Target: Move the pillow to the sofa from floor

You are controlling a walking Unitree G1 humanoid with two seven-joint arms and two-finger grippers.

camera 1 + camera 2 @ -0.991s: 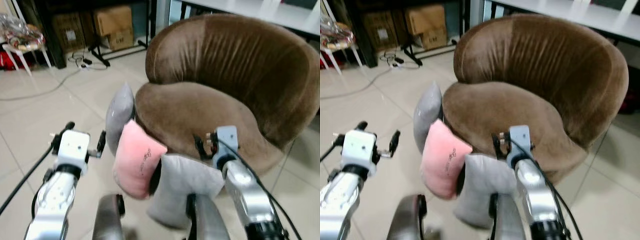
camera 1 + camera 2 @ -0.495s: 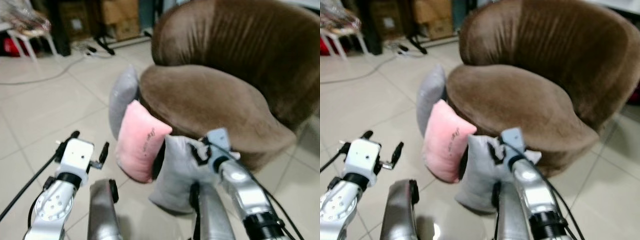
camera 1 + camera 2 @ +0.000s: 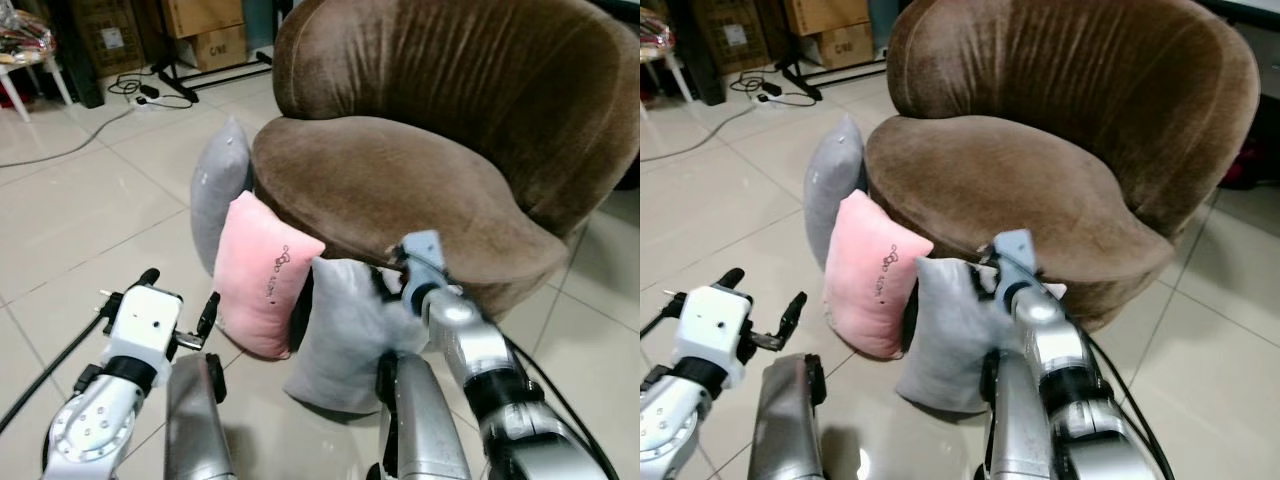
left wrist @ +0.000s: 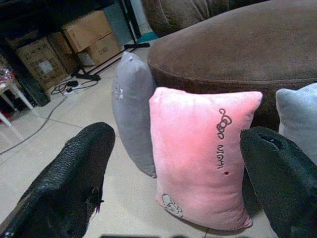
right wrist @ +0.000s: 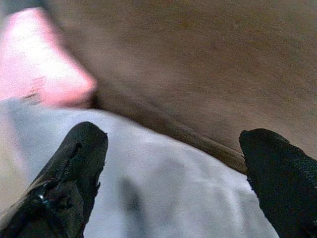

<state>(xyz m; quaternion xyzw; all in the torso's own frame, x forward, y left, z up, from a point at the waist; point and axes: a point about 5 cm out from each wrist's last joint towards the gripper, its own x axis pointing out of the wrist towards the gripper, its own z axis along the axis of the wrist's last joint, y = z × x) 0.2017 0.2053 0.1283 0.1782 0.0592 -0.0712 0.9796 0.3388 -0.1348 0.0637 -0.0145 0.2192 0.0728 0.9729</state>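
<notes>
While three pillows lean upright on the tiled floor [image 3: 70,210] against the front of the brown sofa [image 3: 400,170], none is yet lifted, so the task looks to be at the reach-and-grasp step. A grey pillow [image 3: 218,190] stands farthest to the robot's left, a pink pillow [image 3: 262,275] beside it, and a pale grey pillow [image 3: 345,335] next to that, touching the pink one. The right gripper [image 5: 171,168] is at work: in the right wrist view its two black fingers [image 5: 74,168] stand wide apart over the top edge of the pale grey pillow, with the sofa's brown front just beyond, and nothing is held between them. From the head views the right wrist sits at that pillow's upper corner, close under the seat's rim. The left gripper [image 4: 178,183] hovers low near the floor, its fingers [image 4: 74,173] also spread and empty, looking straight at the pink pillow. I judge the pale grey pillow to be the target. The next move calls for pushing the right fingers down around its top edge, closing on the soft fabric, then lifting it clear of the seat's rim and onto the cushion; a shallow pinch on such a soft corner may slip.
</notes>
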